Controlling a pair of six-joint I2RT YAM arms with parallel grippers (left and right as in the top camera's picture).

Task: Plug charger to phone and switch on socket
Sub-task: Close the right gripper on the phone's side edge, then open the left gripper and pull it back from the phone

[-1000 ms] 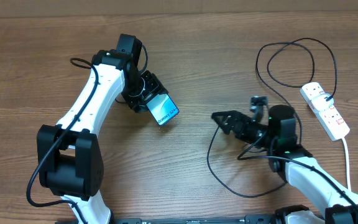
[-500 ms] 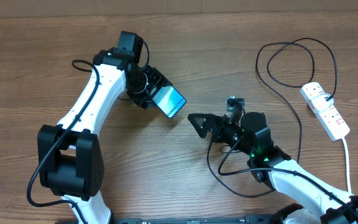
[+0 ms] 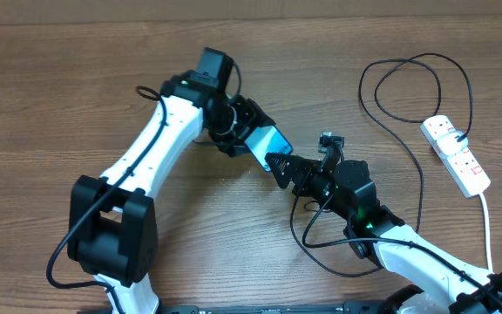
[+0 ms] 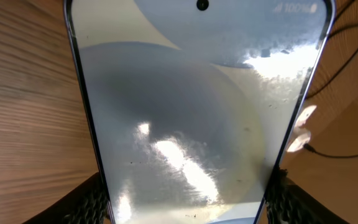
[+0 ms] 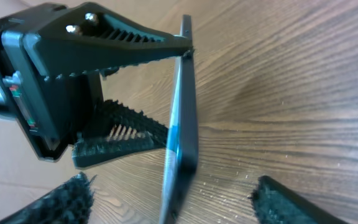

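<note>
Overhead, centre frame: left gripper [image 3: 249, 133] clamped on the long edges of the phone [image 3: 271, 142], held off the table [image 3: 59, 52] and tilted toward the right gripper [image 3: 284, 166], probably to offer its port. At right edge, socket [image 3: 457, 155] untouched, charger [image 3: 361, 87] trailing from it in loops; plug tip not made out, perhaps under that gripper. Left wrist: screen filling frame, ribbed fingers [image 4: 97, 202] at both lower corners. Right wrist: phone edge-on, own jaws spread wide, gripping nothing.

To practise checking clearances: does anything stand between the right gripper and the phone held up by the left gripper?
Nothing visible does. The right gripper has its jaws open and faces the edge of the phone directly in the right wrist view. The left gripper clamps the phone from its other end, out of the way.
</note>
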